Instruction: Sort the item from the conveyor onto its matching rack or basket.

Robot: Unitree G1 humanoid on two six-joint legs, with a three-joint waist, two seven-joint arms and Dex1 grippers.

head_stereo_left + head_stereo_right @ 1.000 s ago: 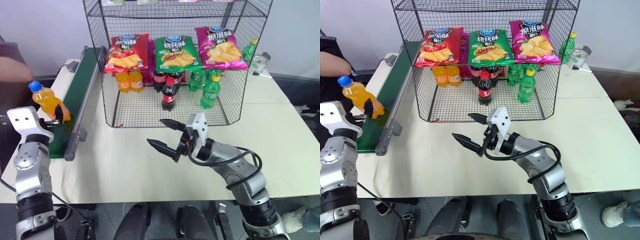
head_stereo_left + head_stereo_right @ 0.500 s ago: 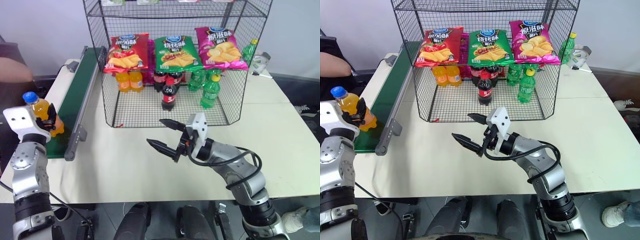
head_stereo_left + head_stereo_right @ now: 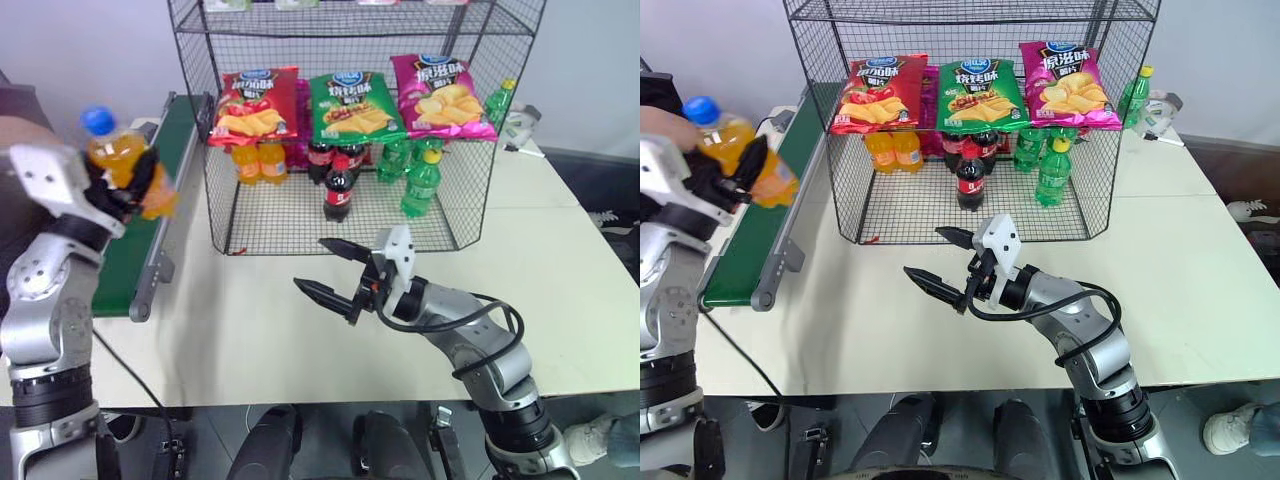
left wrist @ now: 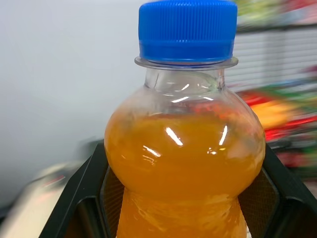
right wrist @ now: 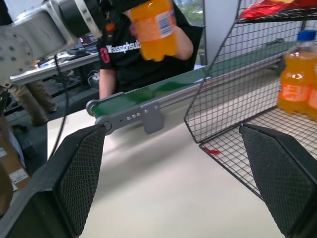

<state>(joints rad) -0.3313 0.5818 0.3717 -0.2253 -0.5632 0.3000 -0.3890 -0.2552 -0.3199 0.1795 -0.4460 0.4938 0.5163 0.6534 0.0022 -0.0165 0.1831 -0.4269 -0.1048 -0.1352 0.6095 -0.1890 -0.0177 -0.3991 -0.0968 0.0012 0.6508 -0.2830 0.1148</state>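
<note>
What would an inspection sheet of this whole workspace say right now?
Surface: pale table, bare in front of the rack.
Job's things: orange soda held up above the conveyor; rack holds chip bags, orange, cola and green bottles.
Clutter: green bottle outside the rack.
Grippers: left gripper shut on the orange soda; right gripper open, empty, over the table.
Cables: black cable along the right arm.
Surroundings: person in a dark shirt behind the conveyor.

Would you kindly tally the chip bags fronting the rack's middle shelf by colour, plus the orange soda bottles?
Red chip bag: 1
Green chip bag: 1
Pink chip bag: 1
Orange soda bottles: 3, one in the left gripper, two in the rack
Total: 6
</note>
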